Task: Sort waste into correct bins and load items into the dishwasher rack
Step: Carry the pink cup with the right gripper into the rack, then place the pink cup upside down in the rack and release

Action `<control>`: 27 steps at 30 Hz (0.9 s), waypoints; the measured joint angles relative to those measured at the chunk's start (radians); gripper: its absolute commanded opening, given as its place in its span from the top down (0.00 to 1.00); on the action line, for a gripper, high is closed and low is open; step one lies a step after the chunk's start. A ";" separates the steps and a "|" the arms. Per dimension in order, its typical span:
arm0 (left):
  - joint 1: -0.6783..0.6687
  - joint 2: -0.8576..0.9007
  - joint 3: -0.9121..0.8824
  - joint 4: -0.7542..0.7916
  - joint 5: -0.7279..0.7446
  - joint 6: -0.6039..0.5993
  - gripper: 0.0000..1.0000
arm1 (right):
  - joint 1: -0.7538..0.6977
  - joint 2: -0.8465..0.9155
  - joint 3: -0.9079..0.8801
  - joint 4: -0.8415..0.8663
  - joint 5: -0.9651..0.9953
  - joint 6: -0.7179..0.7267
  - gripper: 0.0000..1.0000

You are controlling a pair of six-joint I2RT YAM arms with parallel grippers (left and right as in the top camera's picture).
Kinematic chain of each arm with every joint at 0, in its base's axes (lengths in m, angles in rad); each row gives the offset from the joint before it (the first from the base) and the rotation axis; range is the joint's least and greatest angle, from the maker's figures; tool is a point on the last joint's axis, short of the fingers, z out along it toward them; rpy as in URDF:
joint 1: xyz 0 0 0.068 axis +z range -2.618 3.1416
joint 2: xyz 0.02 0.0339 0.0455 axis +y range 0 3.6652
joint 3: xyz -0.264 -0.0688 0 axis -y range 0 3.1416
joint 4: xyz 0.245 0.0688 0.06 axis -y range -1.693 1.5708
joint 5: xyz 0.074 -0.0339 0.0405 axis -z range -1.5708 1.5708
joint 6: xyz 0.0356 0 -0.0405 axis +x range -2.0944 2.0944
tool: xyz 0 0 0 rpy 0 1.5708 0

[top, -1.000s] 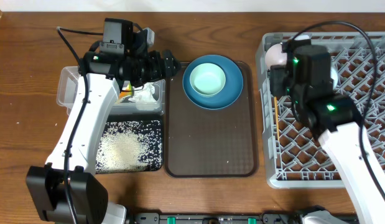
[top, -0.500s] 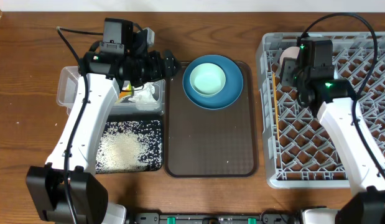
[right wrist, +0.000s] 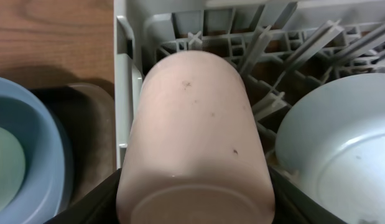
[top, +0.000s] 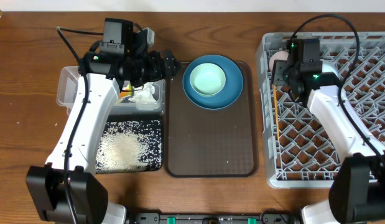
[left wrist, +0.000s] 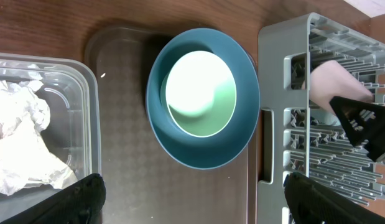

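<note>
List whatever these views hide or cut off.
- Pink cup: in the right wrist view, the lower edge cuts off its near end; overhead, the right arm covers most of it.
- Small bowl: in the right wrist view, the right edge cuts it off.
- Snack wrapper: overhead, the left arm hides nearly all of it.

The tabletop [top: 30,124] is warm brown wood with a darker streaked grain. On it lies a dark brown serving tray [top: 211,143] with a fine dotted texture, carrying a teal-blue plate [top: 232,93] and a pale-green bowl [top: 208,79]. To the left, the black bin [top: 153,134] is speckled with white rice grains [top: 120,149]. The clear tub [top: 68,93] shows a white napkin [top: 145,94] and a sliver of yellow-orange snack wrapper [top: 125,94]. The dishwasher rack [top: 292,174] is light grey with a diamond lattice. It holds a pale pink cup [right wrist: 192,137] flecked with tiny dark specks, a light-blue bowl [right wrist: 341,155] and tan wooden chopsticks [top: 276,124]. Both arms [top: 86,118] are white with black joints.
</note>
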 measured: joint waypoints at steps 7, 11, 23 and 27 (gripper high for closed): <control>0.000 0.000 0.000 0.000 0.000 0.000 0.05 | 0.000 0.022 0.000 0.006 -0.003 0.000 0.20; 0.000 0.000 0.000 0.000 0.000 0.000 0.05 | -0.001 0.022 0.000 0.002 -0.002 -0.002 0.17; 0.000 0.000 0.000 0.000 0.000 0.000 0.05 | -0.025 -0.121 0.000 -0.029 -0.035 -0.001 0.18; 0.000 0.000 0.000 0.000 0.000 0.000 0.05 | -0.025 -0.198 0.000 -0.081 -0.129 0.006 0.01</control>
